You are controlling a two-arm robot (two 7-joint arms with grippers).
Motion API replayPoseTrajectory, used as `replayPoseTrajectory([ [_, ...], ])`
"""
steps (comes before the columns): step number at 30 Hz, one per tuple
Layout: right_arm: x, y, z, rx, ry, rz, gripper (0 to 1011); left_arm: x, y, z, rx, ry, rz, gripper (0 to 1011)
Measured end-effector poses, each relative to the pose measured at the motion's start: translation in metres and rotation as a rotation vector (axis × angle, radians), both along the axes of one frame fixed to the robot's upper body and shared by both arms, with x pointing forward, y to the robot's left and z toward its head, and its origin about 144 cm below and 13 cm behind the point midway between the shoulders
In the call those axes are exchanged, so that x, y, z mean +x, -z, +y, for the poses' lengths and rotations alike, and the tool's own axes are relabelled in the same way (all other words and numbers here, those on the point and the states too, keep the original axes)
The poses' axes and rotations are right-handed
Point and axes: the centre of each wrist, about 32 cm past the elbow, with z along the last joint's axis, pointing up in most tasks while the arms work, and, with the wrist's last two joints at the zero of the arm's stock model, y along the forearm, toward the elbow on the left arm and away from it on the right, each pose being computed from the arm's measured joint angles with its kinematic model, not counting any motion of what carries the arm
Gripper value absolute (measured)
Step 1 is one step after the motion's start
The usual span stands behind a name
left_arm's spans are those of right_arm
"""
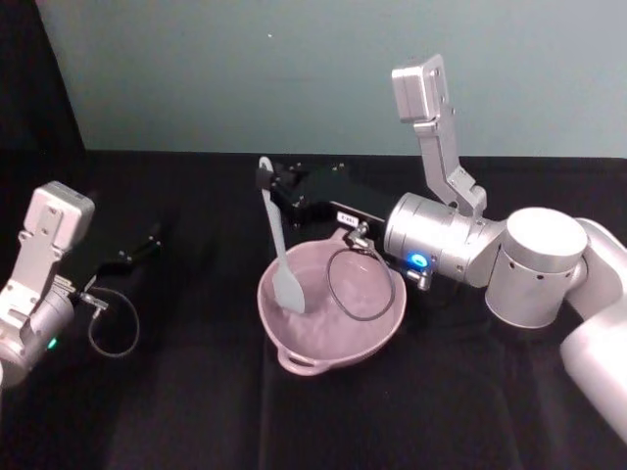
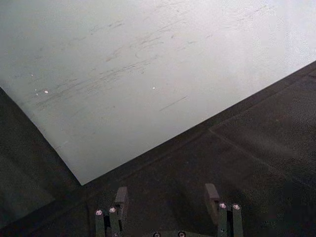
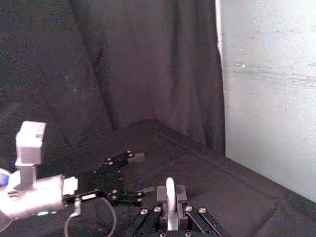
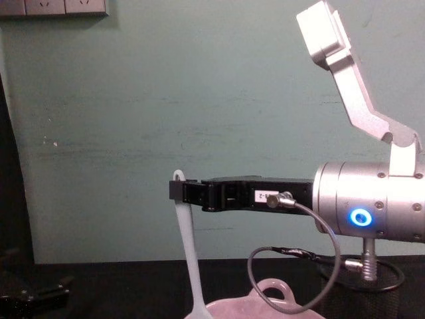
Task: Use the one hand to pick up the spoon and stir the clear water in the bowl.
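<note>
My right gripper [image 1: 266,181] is shut on the upper handle of the white spoon [image 1: 277,235], just below the hole at its end. The spoon hangs almost upright, and its flat head [image 1: 289,291] dips inside the pale pink bowl [image 1: 377,328] near the left wall. In the chest view the right gripper [image 4: 178,193] reaches in level from the right, and the spoon [image 4: 190,256] drops to the bowl's rim [image 4: 265,307]. The right wrist view has the handle [image 3: 170,197] clamped between the fingers. The left gripper [image 1: 147,240] rests open on the table, far left.
A black cloth covers the table [image 1: 196,411], with a teal wall behind. A cable loop [image 1: 358,284] from the right wrist hangs over the bowl. Another cable loop [image 1: 113,328] lies by the left arm. A dark mesh container [image 4: 372,299] sits below the right wrist.
</note>
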Motion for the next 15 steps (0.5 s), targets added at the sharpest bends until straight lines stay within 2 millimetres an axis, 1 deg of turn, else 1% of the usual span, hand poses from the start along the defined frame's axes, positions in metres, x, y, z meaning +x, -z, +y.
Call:
replayPoseTrajectory([
  [4, 0.009, 0.001, -0.004, -0.012, 0.027, -0.005, 110, 0.000, 0.000, 0.000, 0.000, 0.000, 0.000, 1011],
  [6, 0.010, 0.001, -0.005, -0.017, 0.035, -0.007, 110, 0.000, 0.000, 0.000, 0.000, 0.000, 0.000, 1011],
  [10, 0.016, 0.000, -0.022, -0.038, 0.101, -0.016, 110, 0.000, 0.000, 0.000, 0.000, 0.000, 0.000, 1011],
  [12, 0.017, 0.000, -0.033, -0.042, 0.136, -0.019, 110, 0.000, 0.000, 0.000, 0.000, 0.000, 0.000, 1011],
  [15, 0.015, -0.001, -0.044, -0.046, 0.165, -0.024, 110, 0.000, 0.000, 0.000, 0.000, 0.000, 0.000, 1011],
])
